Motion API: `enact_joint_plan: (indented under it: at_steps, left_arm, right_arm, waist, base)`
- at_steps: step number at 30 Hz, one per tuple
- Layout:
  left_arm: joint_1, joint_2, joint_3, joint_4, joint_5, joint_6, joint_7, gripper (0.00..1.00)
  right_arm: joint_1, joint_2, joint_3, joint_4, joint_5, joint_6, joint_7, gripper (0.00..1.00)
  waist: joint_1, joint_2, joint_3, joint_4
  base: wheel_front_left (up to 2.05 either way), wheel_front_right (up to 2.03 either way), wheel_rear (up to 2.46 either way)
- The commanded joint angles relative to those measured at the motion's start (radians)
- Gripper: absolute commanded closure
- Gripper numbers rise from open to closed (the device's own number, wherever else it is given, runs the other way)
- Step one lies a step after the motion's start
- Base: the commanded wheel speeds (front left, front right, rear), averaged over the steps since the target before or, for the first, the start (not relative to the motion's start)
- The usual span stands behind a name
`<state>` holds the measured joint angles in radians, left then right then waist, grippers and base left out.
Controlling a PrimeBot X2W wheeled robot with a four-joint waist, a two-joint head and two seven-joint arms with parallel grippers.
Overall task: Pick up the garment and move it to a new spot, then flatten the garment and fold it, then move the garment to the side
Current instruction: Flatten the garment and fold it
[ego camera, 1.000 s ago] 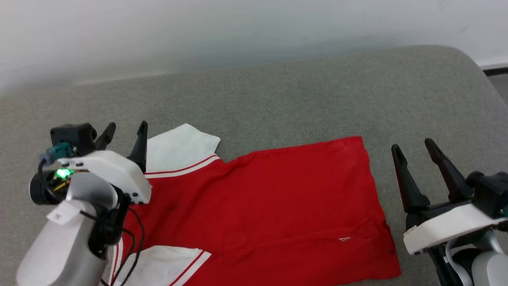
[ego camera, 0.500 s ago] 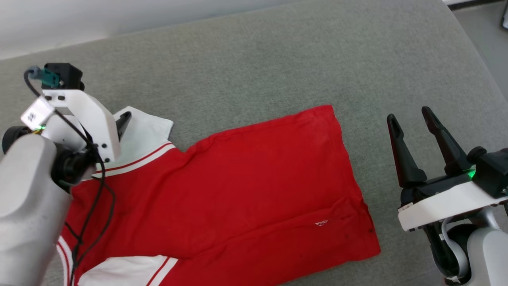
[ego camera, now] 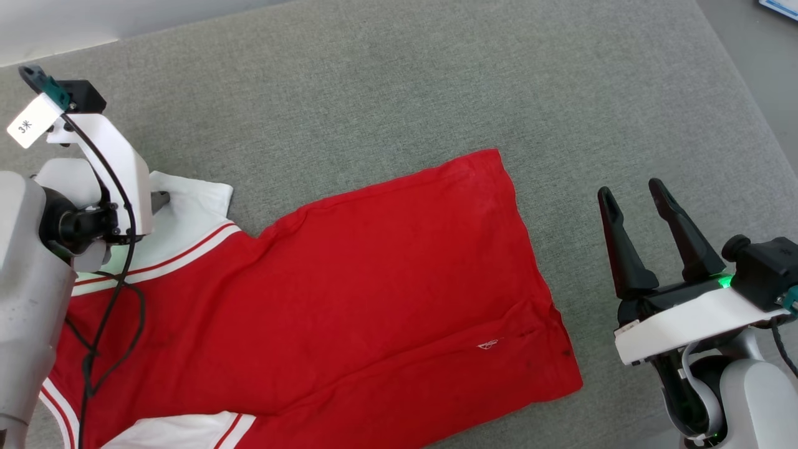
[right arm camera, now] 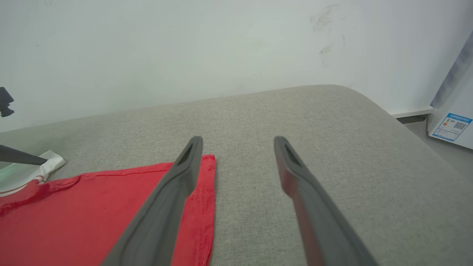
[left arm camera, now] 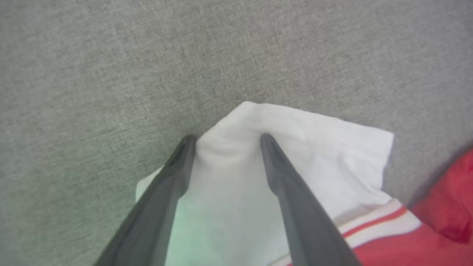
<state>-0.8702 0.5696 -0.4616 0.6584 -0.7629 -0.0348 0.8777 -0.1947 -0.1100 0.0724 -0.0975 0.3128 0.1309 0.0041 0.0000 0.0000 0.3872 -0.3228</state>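
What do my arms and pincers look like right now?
The left pincer and right pincer each have two long, dark, tapered fingers on white housings and silver-grey forearms. Black cables and a white tag hang on the left; a green light glows on the right.

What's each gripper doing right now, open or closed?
Left gripper: open, jaws astride the white sleeve of the garment, not clamped.
Right gripper: open, holding nothing, off to the garment's side.
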Motion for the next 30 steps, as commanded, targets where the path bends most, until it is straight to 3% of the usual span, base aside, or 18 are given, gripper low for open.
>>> enact_joint_plan:
  at_steps: [1, 8, 14, 22, 30]
  left_arm:
    - [0.097, -0.051, -0.046, 0.056, -0.015, 0.003, 0.049, 1.00]
    - [0.103, -0.074, -0.031, 0.060, -0.022, 0.003, -0.019, 1.00]
    - [0.069, -0.086, -0.003, 0.044, -0.004, 0.000, -0.175, 1.00]
    - [0.036, -0.137, 0.032, -0.008, -0.008, -0.007, -0.349, 1.00]
    - [0.000, -0.177, 0.008, -0.091, 0.012, -0.007, -0.400, 1.00]
  right_arm:
    - [-0.012, 0.004, -0.001, 0.005, 0.008, 0.000, 0.001, 0.00]
    - [-0.034, -0.011, -0.006, 0.054, 0.069, 0.000, 0.030, 0.00]
    - [-0.095, -0.044, -0.022, 0.182, 0.154, 0.000, 0.098, 0.00]
    - [-0.238, -0.127, 0.013, 0.382, 0.228, 0.000, 0.333, 0.00]
    - [-0.406, -0.163, 0.052, 0.527, 0.249, 0.000, 0.580, 0.00]
  waist:
    - [0.0000, 0.0000, 0.004, -0.001]
    - [0.0000, 0.0000, -0.015, 0.013]
    - [0.0000, 0.0000, -0.063, 0.061]
    - [0.0000, 0.0000, -0.093, 0.163]
    - [0.0000, 0.0000, -0.050, 0.249]
  base:
    - [0.00, 0.00, 0.00]
    - [0.00, 0.00, 0.00]
    - [0.00, 0.00, 0.00]
    - [0.00, 0.00, 0.00]
    - [0.00, 0.00, 0.00]
